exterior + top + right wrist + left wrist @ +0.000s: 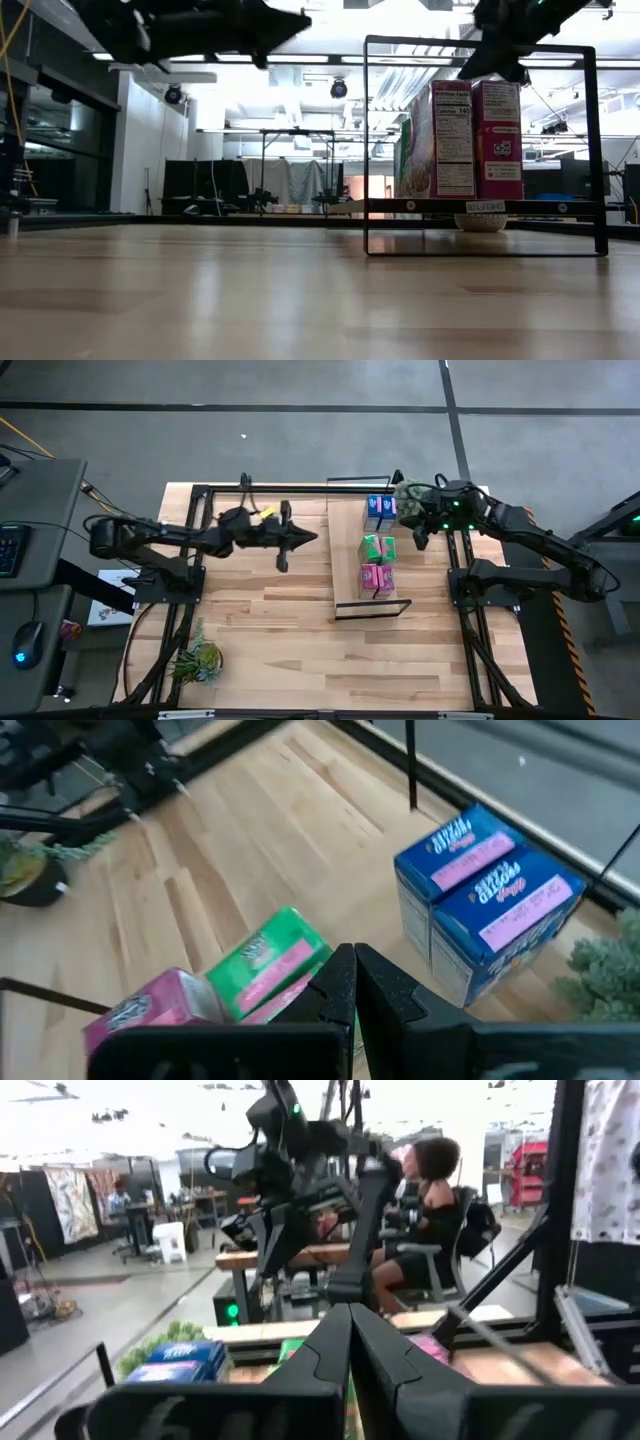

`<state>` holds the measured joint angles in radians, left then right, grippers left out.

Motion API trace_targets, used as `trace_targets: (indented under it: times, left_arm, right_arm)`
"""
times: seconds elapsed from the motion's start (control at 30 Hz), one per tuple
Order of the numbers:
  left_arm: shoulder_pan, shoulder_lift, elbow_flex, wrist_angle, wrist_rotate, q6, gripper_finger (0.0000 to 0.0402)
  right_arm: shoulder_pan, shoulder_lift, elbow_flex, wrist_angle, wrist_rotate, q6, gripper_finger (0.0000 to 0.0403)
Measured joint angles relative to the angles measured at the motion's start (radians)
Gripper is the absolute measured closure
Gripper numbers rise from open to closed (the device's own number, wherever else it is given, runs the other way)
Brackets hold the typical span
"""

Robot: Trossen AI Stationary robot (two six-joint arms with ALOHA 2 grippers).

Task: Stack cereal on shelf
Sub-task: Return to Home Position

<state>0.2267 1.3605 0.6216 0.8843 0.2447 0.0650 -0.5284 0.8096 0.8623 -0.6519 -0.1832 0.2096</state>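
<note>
Closest to the lens on my right wrist feed is the right gripper (354, 960), its jaws pressed together with nothing between them. Beyond it I see the cereal lined up on the shelf (345, 560), which runs near to far across the right half of the table (260, 630).

From my overhead feed I count three pairs standing upright in one row. The blue boxes (380, 512) are at the far end, the green boxes (377, 547) in the middle and the pink boxes (377, 577) at the near end. The two boxes of each pair touch side by side, with small gaps between the pairs. On my low feed the pink pair fronts the row on the plank, inside the black wire end frame (480, 45).

My right gripper hangs just right of the shelf, level with the blue pair and apart from every box. The low feed puts that arm higher than the box tops.

My left gripper (312, 538) is over bare table to the left of the shelf, pointing toward it and well apart from it. Its jaws are also together and empty.

One spiky potted plant (408, 490) sits just beside the blue pair at the far end. Another plant (197, 658) sits at the near left corner of the table. A seated person (425, 1210) shows in the room beyond the table.
</note>
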Motion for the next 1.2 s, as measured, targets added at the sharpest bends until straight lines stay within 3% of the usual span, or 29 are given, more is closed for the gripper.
trace_targets:
  times: [0.23,0.43,0.67,0.77,1.0,1.2]
  left_arm:
    - [-0.104,-0.077,-0.112,0.022,-0.099,-0.001,0.0401]
    - [-0.177,-0.069,-0.23,0.168,-0.157,0.023,0.0401]
    - [-0.115,-0.188,-0.394,0.244,-0.22,0.034,0.0401]
    - [-0.083,-0.321,-0.441,0.156,-0.243,0.033,0.0401]
    - [-0.139,-0.616,-0.449,-0.312,-0.245,0.002,0.0401]
    - [-0.279,-0.744,-0.543,-0.331,-0.339,0.014,0.0401]
  right_arm:
    - [0.06,-0.123,0.0,-0.001,0.027,0.008,0.0403]
    - [0.11,-0.202,0.0,-0.001,0.092,0.06,0.0403]
    - [0.134,-0.236,0.0,-0.01,0.108,0.077,0.0403]
    - [0.139,-0.236,0.0,-0.03,0.109,0.078,0.0403]
    - [0.139,-0.235,0.0,-0.032,0.138,0.074,0.0403]
    - [0.139,-0.236,0.0,-0.032,0.139,0.1,0.0403]
